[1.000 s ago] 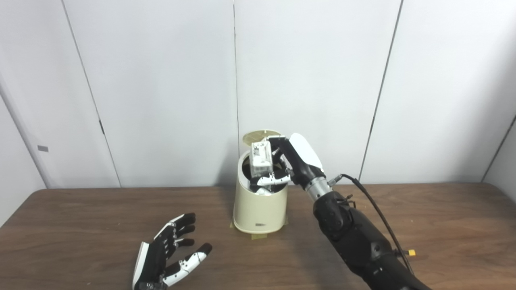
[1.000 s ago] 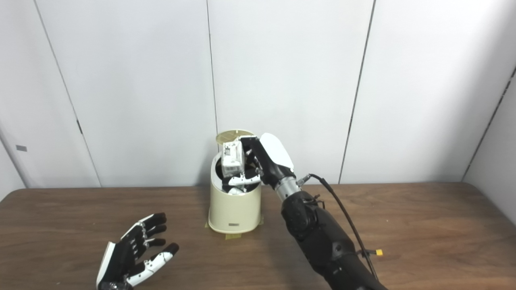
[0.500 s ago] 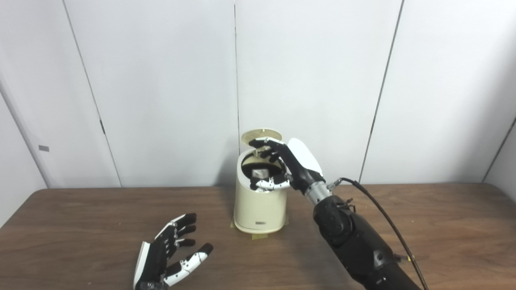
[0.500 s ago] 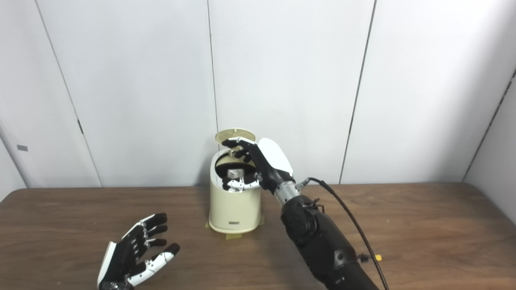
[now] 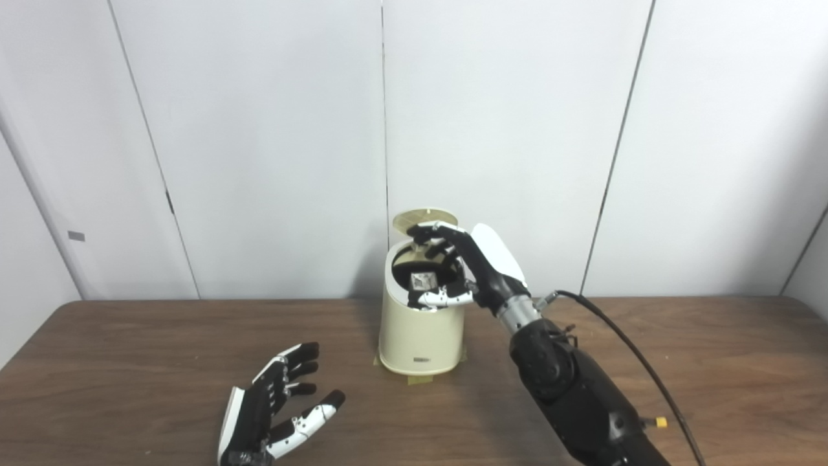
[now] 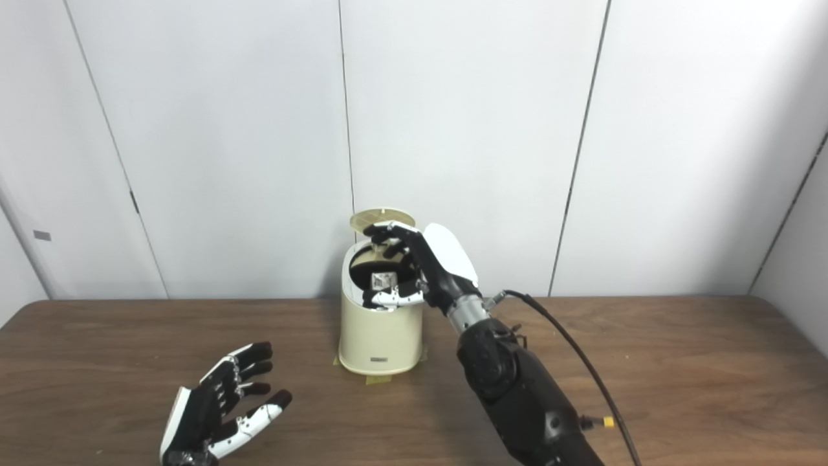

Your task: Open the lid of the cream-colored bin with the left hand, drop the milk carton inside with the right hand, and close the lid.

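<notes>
Inside the cream-colored bin point(image 5: 420, 330) (lid point(image 5: 424, 217) raised) lies the milk carton point(image 5: 424, 281); right hand point(image 5: 466, 265) hovers over the opening, fingers point(image 5: 424, 231) partly curled, empty. Left hand point(image 5: 275, 408) hovers wide-fingered above the surface point(image 5: 129, 362).

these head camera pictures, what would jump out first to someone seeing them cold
The cream bin at the middle of the wooden table, its round lid tipped up at the back, with the right hand partly open over its mouth. Just inside the opening sits the milk carton, free of that hand. The left hand hovers open above the table at the near left, well apart from the bin.
</notes>
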Robot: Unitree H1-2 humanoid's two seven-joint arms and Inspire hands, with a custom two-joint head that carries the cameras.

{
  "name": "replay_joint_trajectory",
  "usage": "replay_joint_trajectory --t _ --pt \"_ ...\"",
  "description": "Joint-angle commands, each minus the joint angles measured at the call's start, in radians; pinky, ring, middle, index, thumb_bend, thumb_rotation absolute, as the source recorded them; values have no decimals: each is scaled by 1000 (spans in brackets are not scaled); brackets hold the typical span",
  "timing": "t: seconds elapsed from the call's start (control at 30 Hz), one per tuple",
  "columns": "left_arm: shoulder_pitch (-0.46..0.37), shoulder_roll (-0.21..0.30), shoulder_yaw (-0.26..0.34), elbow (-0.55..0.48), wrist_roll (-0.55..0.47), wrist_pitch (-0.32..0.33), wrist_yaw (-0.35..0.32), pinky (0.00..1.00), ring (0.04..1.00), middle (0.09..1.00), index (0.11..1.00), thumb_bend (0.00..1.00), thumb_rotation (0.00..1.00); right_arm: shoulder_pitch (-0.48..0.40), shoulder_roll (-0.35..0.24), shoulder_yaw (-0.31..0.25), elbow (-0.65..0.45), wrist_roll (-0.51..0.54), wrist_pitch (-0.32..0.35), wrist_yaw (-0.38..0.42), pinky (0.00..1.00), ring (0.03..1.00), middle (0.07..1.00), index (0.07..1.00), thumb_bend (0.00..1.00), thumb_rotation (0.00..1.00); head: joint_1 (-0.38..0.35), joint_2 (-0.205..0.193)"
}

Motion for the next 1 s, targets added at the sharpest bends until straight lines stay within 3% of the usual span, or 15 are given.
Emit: replay_joint_trajectory --t 0.0,0.17,0.47,0.63,0.67,0.8,0.87,0.97 --pt "-25 -2 -2 -24 -1 -12 4 673 776 800 771 698 180 -50 4 -25 -69 26 -55 -19 383 562 693 682 861 56 1 2" --pt "-30 0 -3 -14 7 -14 7 679 780 802 774 701 187 -24 16 -61 -189 70 -67 -3 342 503 651 642 853 4 2 3" --pt "-33 -1 -5 -7 12 -22 8 689 774 789 772 702 189 35 14 -101 -335 158 -135 47 273 378 597 603 799 0 4 4" --pt "-36 2 -5 -7 18 -23 11 677 768 786 769 707 198 124 10 -154 -418 248 -140 75 253 352 576 585 804 0 10 5" --pt "-36 3 -5 -8 19 -21 11 674 767 787 769 707 199 142 7 -163 -425 258 -140 81 258 374 586 601 790 1 10 5" --pt "-33 4 -5 -20 7 -16 1 657 768 795 775 710 185 282 -21 -208 -507 358 4 155 303 418 645 690 768 140 13 4" --pt "-30 7 -6 -29 4 -13 -4 657 773 801 780 703 178 344 -29 -225 -550 420 64 194 437 569 729 751 753 235 13 4" --pt "-26 11 -7 -37 1 -17 -11 653 774 802 784 700 176 413 -34 -243 -573 494 86 237 535 670 780 789 747 306 18 6"
